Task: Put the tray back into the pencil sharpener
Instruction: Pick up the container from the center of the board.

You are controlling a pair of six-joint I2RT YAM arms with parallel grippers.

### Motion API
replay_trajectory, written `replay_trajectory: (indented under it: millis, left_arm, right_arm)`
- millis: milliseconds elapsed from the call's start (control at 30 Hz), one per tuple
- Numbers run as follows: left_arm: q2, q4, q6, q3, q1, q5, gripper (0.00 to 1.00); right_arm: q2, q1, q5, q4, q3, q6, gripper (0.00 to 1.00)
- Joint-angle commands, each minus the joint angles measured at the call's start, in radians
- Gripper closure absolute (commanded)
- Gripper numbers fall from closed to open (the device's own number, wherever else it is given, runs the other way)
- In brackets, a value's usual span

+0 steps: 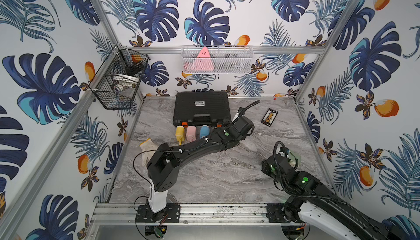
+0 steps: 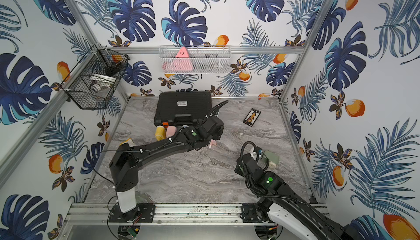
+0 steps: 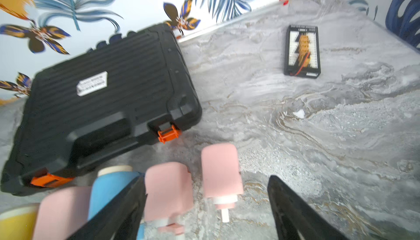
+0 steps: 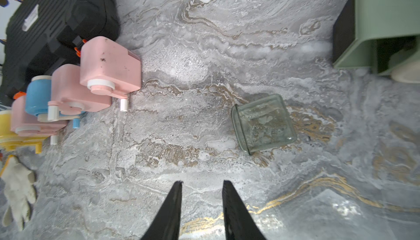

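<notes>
In the right wrist view we see the clear tray [image 4: 263, 124] lying flat on the table [image 4: 204, 45]. It is apart from the green pencil sharpener [image 4: 386, 23], which the picture edge cuts off. In both top views the right arm [image 2: 268, 182] hides part of this sharpener, and we cannot make out the tray there. The right gripper [image 4: 202, 182] hangs near the tray, with a narrow empty gap between its fingers. The left gripper [image 3: 205, 178] has its fingers wide apart, clamping nothing. Two pink sharpeners [image 3: 219, 168] show between them, a little blurred.
</notes>
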Motion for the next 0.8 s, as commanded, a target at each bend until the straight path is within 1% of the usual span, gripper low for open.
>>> replay_trajectory:
  millis: [0,67,167,267,400,500,533,633,767]
  left_arm:
    - [-0.085,0.147,0.074,-0.09,-0.001,-0.066,0.15]
    - [-0.139,0.178,0.078,-0.15,0.001,-0.076,0.16]
    - [-0.222,0.215,0.078,-0.243,0.014,-0.049,0.17]
    - [-0.294,0.216,0.07,-0.309,0.034,-0.037,0.15]
    - [-0.373,0.187,0.06,-0.373,0.075,-0.001,0.1]
    - [-0.434,0.198,0.061,-0.432,0.108,0.064,0.08]
    - [-0.458,0.212,0.071,-0.457,0.119,0.1,0.07]
    - [-0.515,0.244,0.091,-0.509,0.125,0.15,0.02]
    - [-0.557,0.223,0.103,-0.497,0.124,0.179,0.01]
  right_arm:
    - [0.065,-0.001,0.069,-0.07,0.049,-0.001,0.66]
    - [0.113,-0.007,0.086,-0.086,0.078,-0.01,0.65]
    - [0.198,-0.03,0.111,-0.121,0.127,-0.022,0.65]
    - [0.273,-0.087,0.111,-0.141,0.174,-0.055,0.64]
    - [0.326,-0.186,0.047,-0.124,0.206,-0.111,0.63]
    - [0.363,-0.25,-0.049,-0.094,0.202,-0.117,0.62]
    - [0.375,-0.265,-0.083,-0.084,0.196,-0.116,0.61]
    - [0.407,-0.332,-0.14,-0.064,0.186,-0.128,0.54]
    - [0.458,-0.387,-0.185,-0.029,0.169,-0.163,0.41]
